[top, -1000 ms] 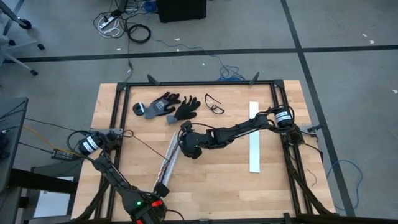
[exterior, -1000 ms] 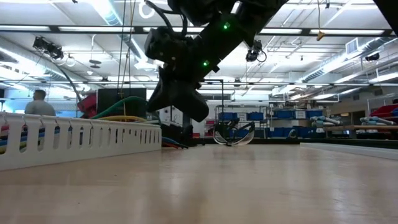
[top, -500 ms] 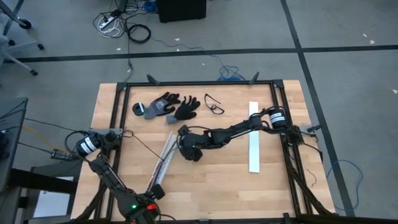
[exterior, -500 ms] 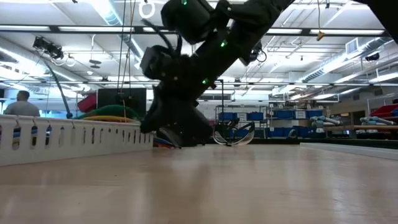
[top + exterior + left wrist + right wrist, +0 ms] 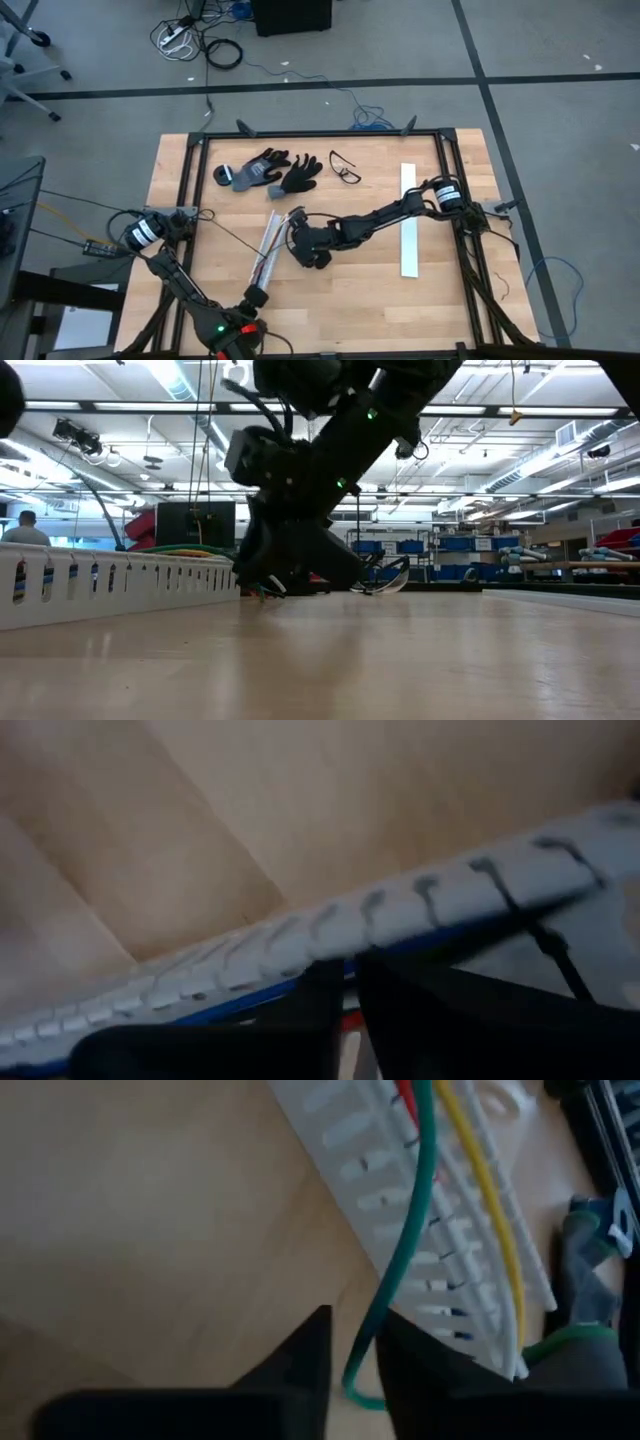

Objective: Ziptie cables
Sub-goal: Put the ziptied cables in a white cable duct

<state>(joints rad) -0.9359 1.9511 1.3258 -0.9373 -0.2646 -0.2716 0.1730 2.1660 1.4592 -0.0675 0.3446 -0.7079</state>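
Note:
A white slotted strip lies slantwise on the table, and the cables run along it: green, yellow and blue. My left gripper stands over the strip's near end, pointing steeply down. Its fingers are almost together. My right gripper is low at the table beside the strip's far end. Its fingers stand a little apart with the green cable's end running between them. My left gripper comes from above, and its fingertips reach the strip's side wall near its near end, where the blue cable runs. The fingers themselves cover the place, so I cannot tell what they pinch. My right gripper has the green cable's curled end in its gap, close against one finger. Wood shows between the cable and the other finger. I cannot tell whether the cable is touched.
A pair of black-and-grey gloves and safety glasses lie at the far side. A second white strip lies toward the right edge. Black frame rails border the table on both sides.
My right gripper has come down from above the table to table level beside the strip's far end, moving slightly toward the near edge. The strip has swung a little, with its far end shifting toward the table's left.

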